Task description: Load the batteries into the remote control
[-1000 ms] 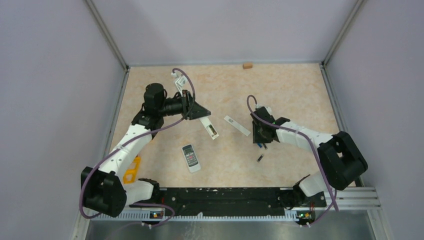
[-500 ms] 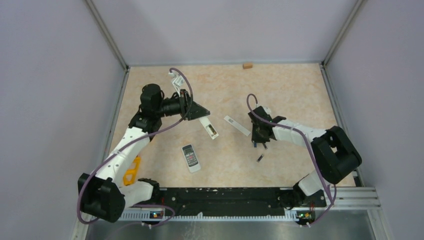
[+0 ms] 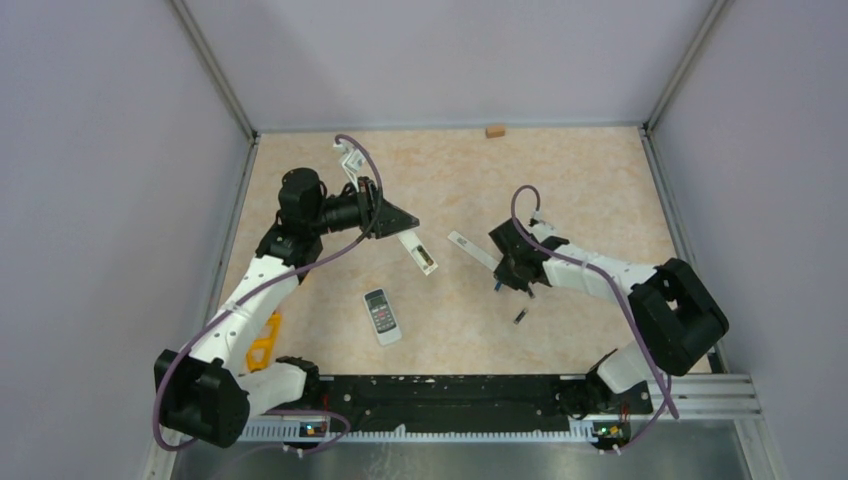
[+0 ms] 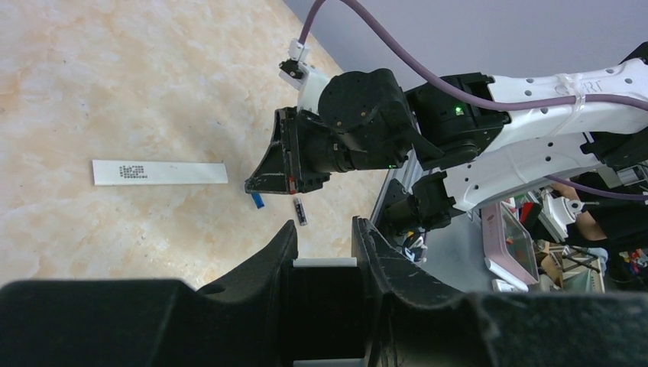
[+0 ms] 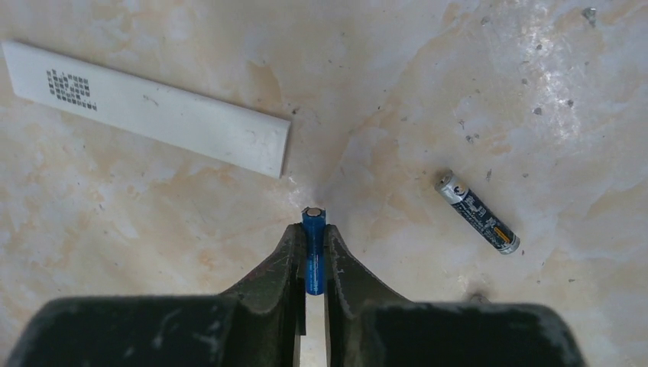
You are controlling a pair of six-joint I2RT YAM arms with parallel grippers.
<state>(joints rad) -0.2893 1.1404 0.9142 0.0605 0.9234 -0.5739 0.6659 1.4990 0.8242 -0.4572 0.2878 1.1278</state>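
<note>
My left gripper (image 3: 410,231) is shut on one end of a long white remote control (image 3: 420,255), whose far end shows a dark recess. In the left wrist view only the remote's white edge (image 4: 325,262) appears between the fingers. My right gripper (image 3: 503,281) is shut on a blue battery (image 5: 312,248), whose metal tip pokes past the fingertips just above the table. A second, dark battery (image 5: 477,212) lies loose on the table to the right of that gripper, also seen as a small dark battery (image 3: 520,316) from above.
A flat white cover strip (image 3: 474,251) lies between the two grippers. A second, shorter remote (image 3: 381,316) rests face up nearer the bases. A yellow object (image 3: 262,340) sits by the left arm, and a small brown block (image 3: 494,131) lies at the far wall.
The right gripper has shut on the blue battery and swung slightly left with it. The left arm, holding the remote, has barely moved.
</note>
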